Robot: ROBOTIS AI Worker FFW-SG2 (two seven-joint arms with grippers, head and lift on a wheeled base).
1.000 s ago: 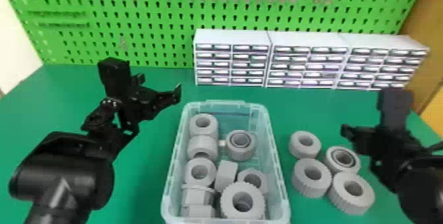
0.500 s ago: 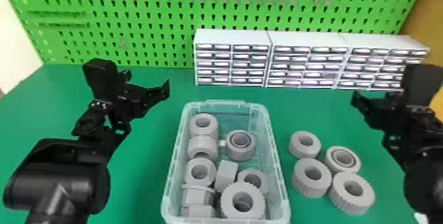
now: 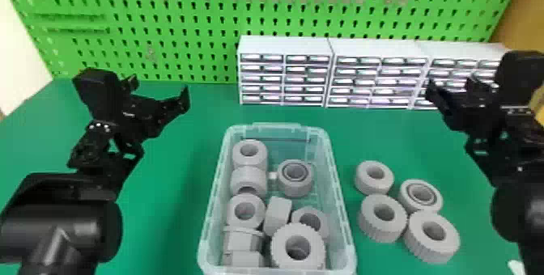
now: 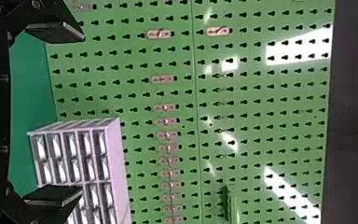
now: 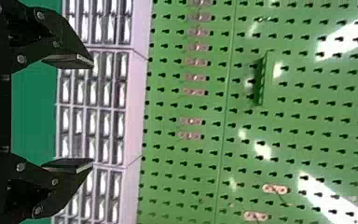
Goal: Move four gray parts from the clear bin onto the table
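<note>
Several gray parts, among them a ribbed ring (image 3: 298, 247) and a block (image 3: 277, 216), lie in the clear bin (image 3: 343, 213). Four gray rings rest close together on the table to the bin's right, one of them a ribbed ring (image 3: 432, 235) at the front. My left gripper (image 3: 160, 84) is above the table, left of and beyond the bin; its fingers stand apart, as the left gripper (image 4: 70, 114) confirms in its wrist view. Over at the right, my right gripper (image 3: 451, 86) hangs above and behind the four rings, and the right gripper (image 5: 86, 113) is open with nothing between its fingers.
White drawer cabinets (image 3: 285, 45) stand in a row at the table's back edge, against the green pegboard (image 3: 194, 23). Green table surface (image 3: 170, 221) lies between the left arm and the bin.
My left arm has moved left, away from the bin. The right arm has risen and its gripper has turned. The parts in the bin and on the table have stayed put.
</note>
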